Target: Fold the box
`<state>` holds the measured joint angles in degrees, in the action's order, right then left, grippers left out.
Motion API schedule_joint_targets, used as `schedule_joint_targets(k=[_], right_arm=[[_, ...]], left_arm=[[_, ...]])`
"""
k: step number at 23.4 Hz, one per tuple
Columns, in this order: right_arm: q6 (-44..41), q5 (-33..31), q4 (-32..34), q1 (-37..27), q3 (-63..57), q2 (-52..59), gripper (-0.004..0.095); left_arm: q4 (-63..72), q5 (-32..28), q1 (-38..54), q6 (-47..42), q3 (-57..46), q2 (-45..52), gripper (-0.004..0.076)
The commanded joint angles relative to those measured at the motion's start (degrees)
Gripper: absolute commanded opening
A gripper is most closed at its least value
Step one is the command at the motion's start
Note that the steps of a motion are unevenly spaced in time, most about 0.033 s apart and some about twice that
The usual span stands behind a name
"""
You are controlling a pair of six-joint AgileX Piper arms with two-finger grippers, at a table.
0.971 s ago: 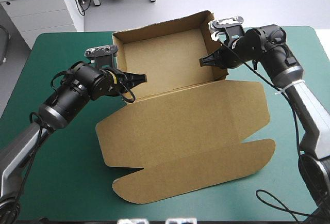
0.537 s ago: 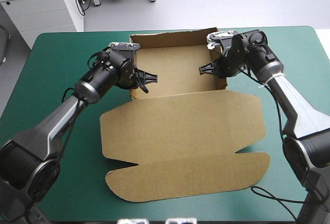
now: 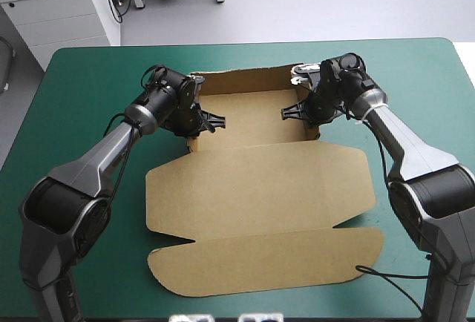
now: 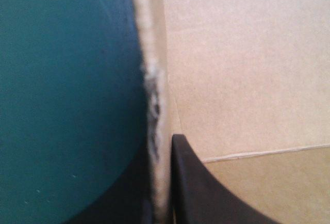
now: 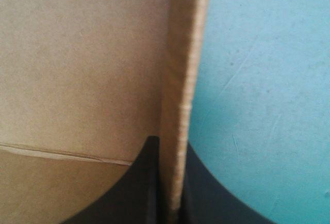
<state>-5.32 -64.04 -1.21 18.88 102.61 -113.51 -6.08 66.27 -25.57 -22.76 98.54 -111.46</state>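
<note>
right pincer [image 5: 170, 149] clamped on a raised wall of the box [image 5: 82, 53], brown board one side, teal-green cover [image 5: 263, 79] the other

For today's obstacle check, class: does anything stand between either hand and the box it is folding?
Nothing visible does. The left hand and the right hand each clamp a raised side wall of the box. In both wrist views the wall's edge sits directly inside the grip.

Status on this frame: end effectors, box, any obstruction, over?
Left end effector shut on left wall of the box; right end effector shut on its right wall. Box an open tray, lid lying flat. Nothing in the way.
</note>
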Motion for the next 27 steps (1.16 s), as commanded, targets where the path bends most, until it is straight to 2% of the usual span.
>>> schedule_joint_targets(k=[1, 7, 9, 12, 15, 18, 20, 23, 27], right_arm=[[0.42, -0.65, 3.62, -0.61, 1.65, 2.88, -0.0014], [0.42, -3.53, 3.62, -0.61, 1.65, 2.88, -0.0012], [0.42, -3.53, 3.48, -0.61, 1.65, 2.88, 0.0042], [0.10, -2.88, 3.23, -0.61, 1.76, 2.88, 0.0258], [-1.54, -0.63, 3.23, -0.61, 1.76, 2.88, 0.0568], [-2.16, -0.29, 3.23, -0.61, 1.76, 2.88, 0.0720], [-2.16, -0.29, 3.23, -0.61, 1.76, 2.88, 0.0755], [-2.16, -0.14, 3.23, -0.61, 1.76, 2.88, 0.0756], [-2.16, 1.15, 3.01, -0.61, 1.76, 2.88, 0.0756]], left_arm=[[-5.89, 4.02, 0.88, 2.73, 1.30, 2.59, -0.0008], [-5.68, 5.58, 0.88, 4.65, 1.30, 2.59, -0.0008], [-5.87, 5.90, 0.88, 5.51, 1.79, 2.59, -0.0006], [-5.66, 6.57, 0.88, 6.37, 4.00, 2.59, 0.0038], [-5.66, 7.01, 0.88, 6.57, 6.78, 2.59, 0.0134], [-5.66, 7.01, 0.88, 7.23, 7.04, 2.59, 0.0211], [-5.66, 7.13, 0.88, 7.23, 7.04, 2.45, 0.0270], [-5.66, 6.92, 0.88, 7.23, 7.04, 2.45, 0.0333], [-5.66, 6.63, 0.88, 7.23, 7.04, 2.45, 0.0349]])
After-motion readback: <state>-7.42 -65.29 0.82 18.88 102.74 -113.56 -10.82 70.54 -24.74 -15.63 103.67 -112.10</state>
